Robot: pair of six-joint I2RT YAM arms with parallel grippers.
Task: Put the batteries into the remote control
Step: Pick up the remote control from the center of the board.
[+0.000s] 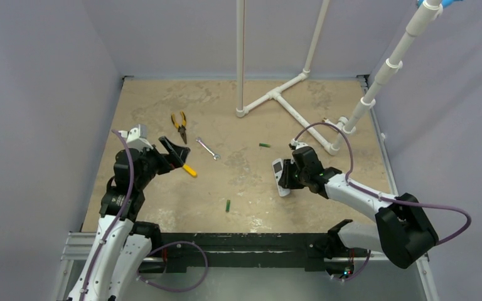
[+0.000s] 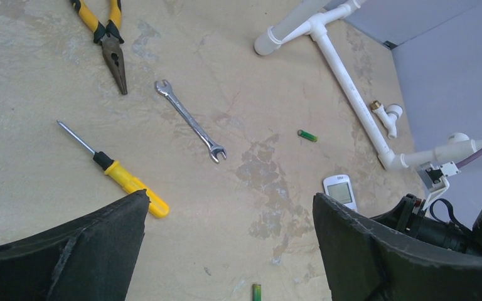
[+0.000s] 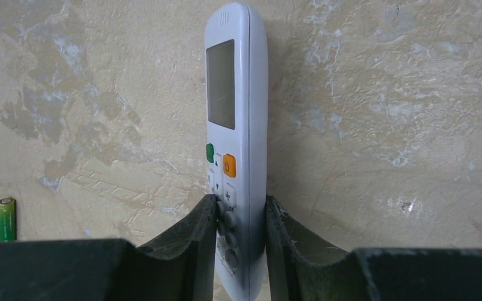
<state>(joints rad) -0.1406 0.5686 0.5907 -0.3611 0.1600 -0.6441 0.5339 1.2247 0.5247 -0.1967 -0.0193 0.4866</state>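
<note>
Soft, even light; faint shadows, sharp focus

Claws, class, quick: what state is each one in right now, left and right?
Left claw: open, holding nothing.
Right claw: closed on the remote control, gripping its button end.

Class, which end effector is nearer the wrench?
Left. The left end effector hovers just beside the wrench; the right end effector is far across, clamped on the remote.

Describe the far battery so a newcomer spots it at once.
Start at the white pipe frame lying at the back. Just before it, right of the silver wrench and behind the white remote, lies a tiny green battery. Its twin lies nearer the front.
</note>
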